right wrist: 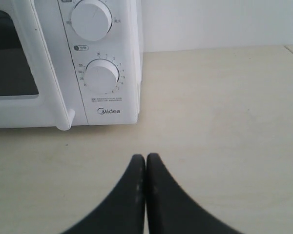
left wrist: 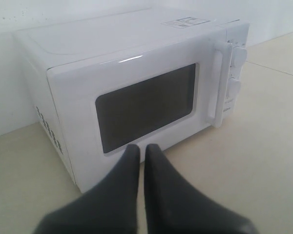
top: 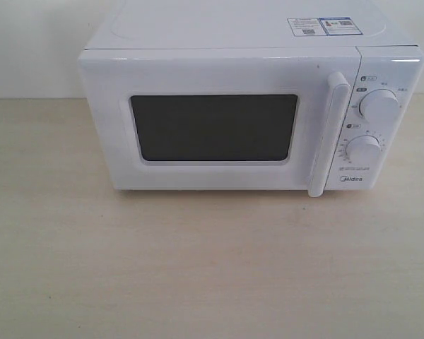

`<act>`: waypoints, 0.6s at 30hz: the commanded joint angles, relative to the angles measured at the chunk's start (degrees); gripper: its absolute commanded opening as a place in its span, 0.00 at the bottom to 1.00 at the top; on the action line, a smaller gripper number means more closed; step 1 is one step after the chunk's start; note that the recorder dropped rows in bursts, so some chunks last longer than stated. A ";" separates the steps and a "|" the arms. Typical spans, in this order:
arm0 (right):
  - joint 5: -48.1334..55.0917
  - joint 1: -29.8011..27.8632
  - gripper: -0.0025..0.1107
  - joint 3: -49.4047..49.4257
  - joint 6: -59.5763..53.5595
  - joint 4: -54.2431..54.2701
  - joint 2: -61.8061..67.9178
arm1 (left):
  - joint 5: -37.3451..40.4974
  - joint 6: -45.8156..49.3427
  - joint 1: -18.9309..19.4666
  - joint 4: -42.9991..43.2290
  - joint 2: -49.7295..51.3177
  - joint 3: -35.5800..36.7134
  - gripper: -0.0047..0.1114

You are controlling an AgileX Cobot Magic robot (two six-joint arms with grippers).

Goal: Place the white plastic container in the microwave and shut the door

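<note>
While low, L/R tools [left wrist: 142,148] [right wrist: 145,157] tip-to-tip

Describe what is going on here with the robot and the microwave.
Nothing is being handled. The microwave stands on the table with its door closed. Both grippers are shut and empty: the left gripper faces the door, the right gripper is near the dials. No white container shows in any view; the dark window hides the inside.

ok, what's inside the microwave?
Cannot tell: the door of the microwave is shut and its dark window shows nothing of the cavity. The white plastic container is in no view.
</note>
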 commanded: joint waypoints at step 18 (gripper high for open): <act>-0.67 -0.18 0.02 0.27 0.05 -0.25 -0.29 | -1.55 -23.10 17.55 -6.90 -13.67 6.37 0.08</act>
